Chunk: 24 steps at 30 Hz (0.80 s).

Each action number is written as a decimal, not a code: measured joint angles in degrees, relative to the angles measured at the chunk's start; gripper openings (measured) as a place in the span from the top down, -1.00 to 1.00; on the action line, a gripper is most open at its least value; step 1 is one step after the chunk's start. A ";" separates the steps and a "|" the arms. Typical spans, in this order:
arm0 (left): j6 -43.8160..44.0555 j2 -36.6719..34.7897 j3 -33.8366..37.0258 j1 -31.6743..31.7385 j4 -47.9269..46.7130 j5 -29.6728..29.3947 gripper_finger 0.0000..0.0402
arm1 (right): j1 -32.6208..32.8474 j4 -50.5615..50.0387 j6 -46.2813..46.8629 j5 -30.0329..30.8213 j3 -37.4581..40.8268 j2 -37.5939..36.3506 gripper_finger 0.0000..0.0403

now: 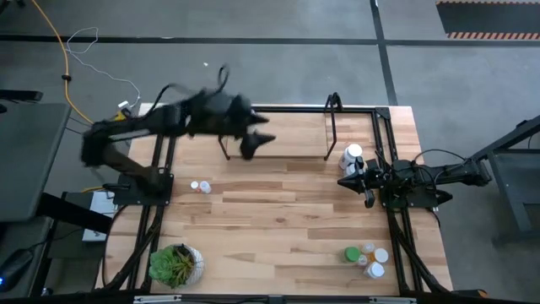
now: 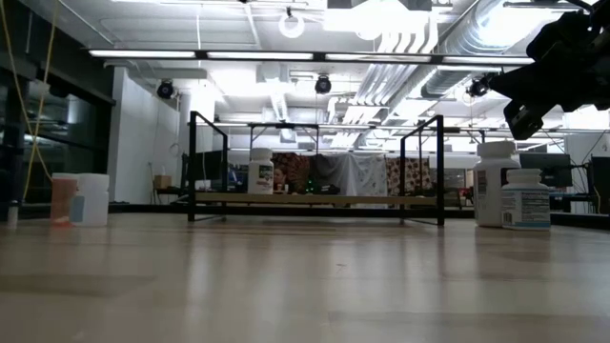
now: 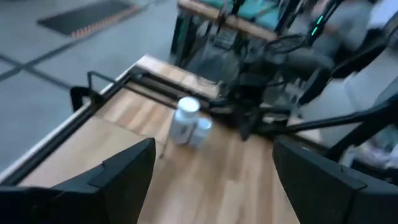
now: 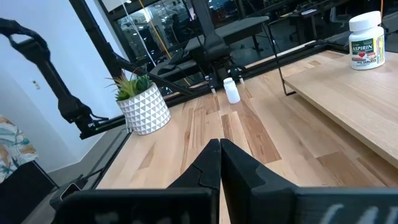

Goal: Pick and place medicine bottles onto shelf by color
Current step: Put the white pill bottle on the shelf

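**Inspector A:** We found the left end effector [image 1: 268, 138] raised over the shelf [image 1: 295, 133] at the far side of the counter [image 1: 278, 219], its fingers [image 3: 118, 180] spread wide and nothing between them. One white bottle [image 2: 260, 171] stood on the shelf board, towards its left end in the low view. We judged the arm to be between bottles: a placement done, the next pick not yet begun.

**Inspector B:** Agreed. We noted the right end effector [image 1: 369, 201] low at the right edge of the counter, fingers pressed together and carrying nothing. We took that arm to be waiting.

**Inspector A:** Where did the remaining stock lie?

**Inspector B:** Two white bottles [image 1: 351, 157] stood touching just right of the shelf, close to the right arm. A mixed cluster [image 1: 366, 257], green, orange and white-capped, sat at the near right corner. A small pair [image 1: 201, 187] lay left of centre, and the potted plant [image 1: 175, 263] occupied the near left corner.

**Inspector A:** The left wrist view looked straight at the white pair, so we judged those the likely next target.

**Inspector B:** That would call for a reach rightward past the shelf post, a descent with the fingers kept apart around one bottle only, and care not to topple its neighbour or foul the right arm beside it.
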State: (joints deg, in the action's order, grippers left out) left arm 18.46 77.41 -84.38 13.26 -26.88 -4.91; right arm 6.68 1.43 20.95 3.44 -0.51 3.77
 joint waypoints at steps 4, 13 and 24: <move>3.79 -10.33 15.90 -6.43 13.34 -5.54 -0.56 | 0.00 0.00 0.02 0.02 0.00 0.00 1.00; 4.54 -27.03 36.75 -15.36 31.59 -13.75 -0.56 | 0.00 0.00 -0.50 0.23 0.00 0.02 1.00; 0.92 -42.74 41.34 -16.34 27.31 -6.38 -0.56 | -0.01 17.95 14.53 8.09 0.00 0.02 1.00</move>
State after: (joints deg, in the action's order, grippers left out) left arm 19.38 34.67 -43.05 -3.07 0.44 -11.29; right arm 6.67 19.38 35.48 11.53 -0.51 3.79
